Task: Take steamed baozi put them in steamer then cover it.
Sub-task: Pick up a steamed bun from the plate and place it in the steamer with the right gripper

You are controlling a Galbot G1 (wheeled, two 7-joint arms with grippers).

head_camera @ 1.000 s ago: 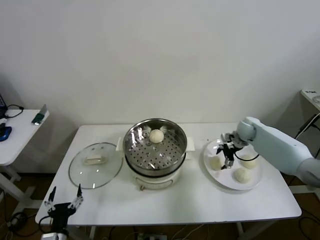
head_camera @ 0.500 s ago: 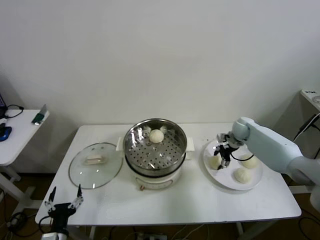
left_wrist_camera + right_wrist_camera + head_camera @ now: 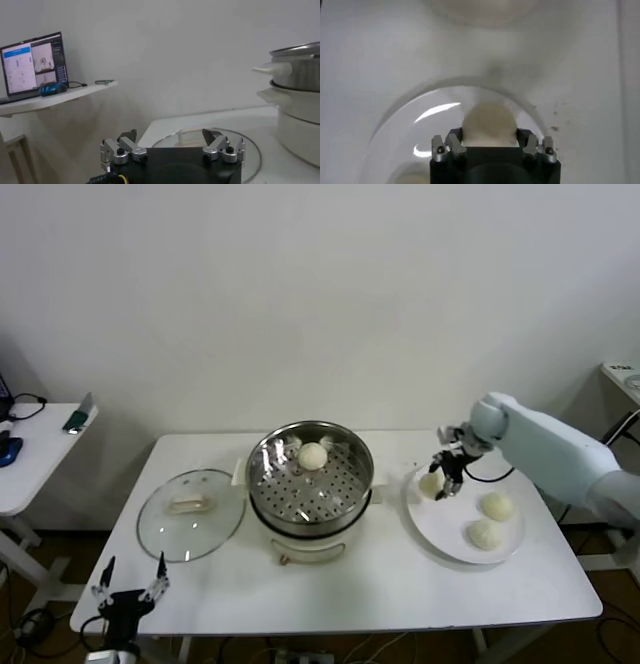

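Note:
My right gripper is shut on a cream-white baozi and holds it just above the left part of the white plate. In the right wrist view the bun sits between the fingers. Two more baozi lie on the plate. One baozi lies at the back of the steel steamer on its white pot base. The glass cover with a white handle lies flat on the table, left of the steamer. My left gripper is open and parked above the table's front left edge.
A small side table with a laptop stands to the left. The steamer's side shows in the left wrist view, with the lid to the left of it.
My right gripper has closed on the left baozi and lifted it up and slightly back off the plate. The left arm has not moved.

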